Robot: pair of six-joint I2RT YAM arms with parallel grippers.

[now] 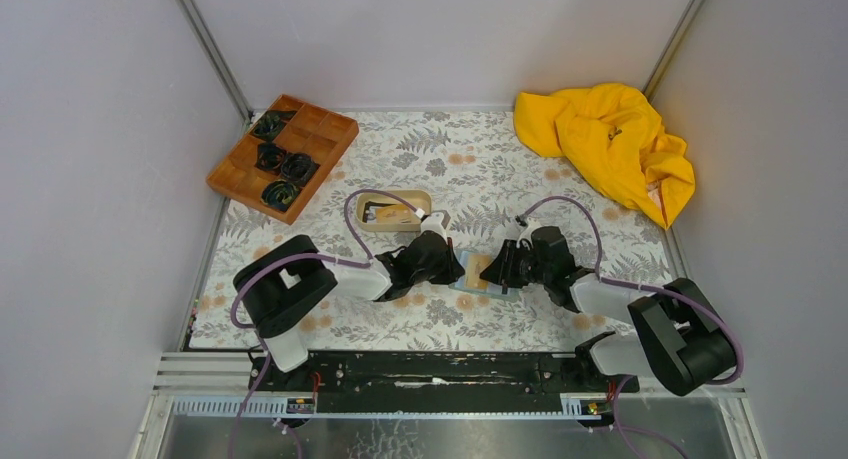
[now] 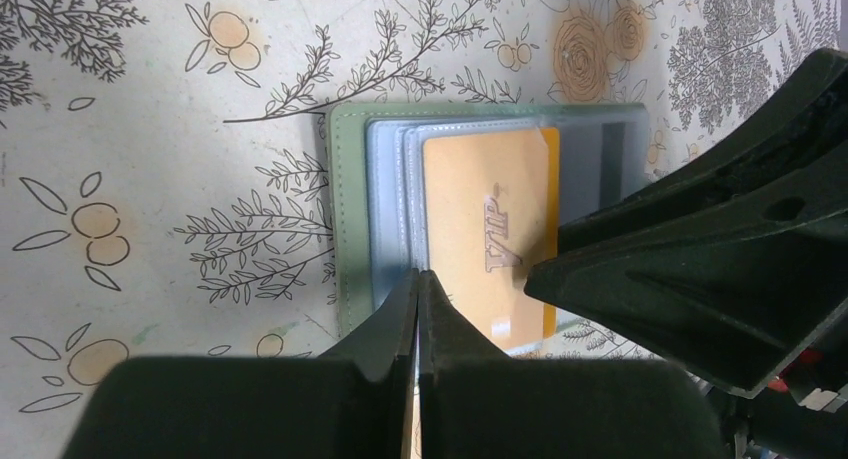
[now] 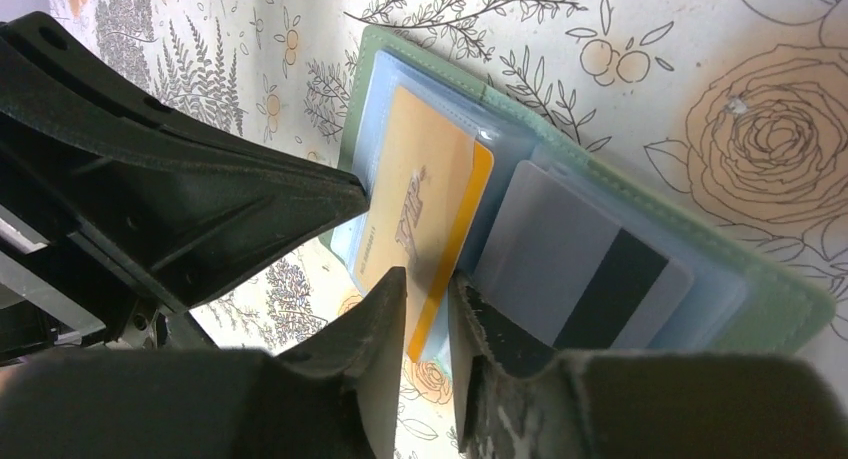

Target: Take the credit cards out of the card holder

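Orange first: straddling the edge of the orange card [image 3: 420, 199] with the right claw [image 3: 427, 284], jaws narrowly parted, not clearly pinching yet. Resting the closed, empty left claw [image 2: 418, 279] on the card holder [image 2: 345, 209], lying open on the tabletop [image 2: 150, 129] between both claws. Leaving both cards in their sleeves, including the grey card [image 3: 560, 249] just beside the right claw. Working tip-to-tip, crowded; keeping withdrawal room behind each claw.
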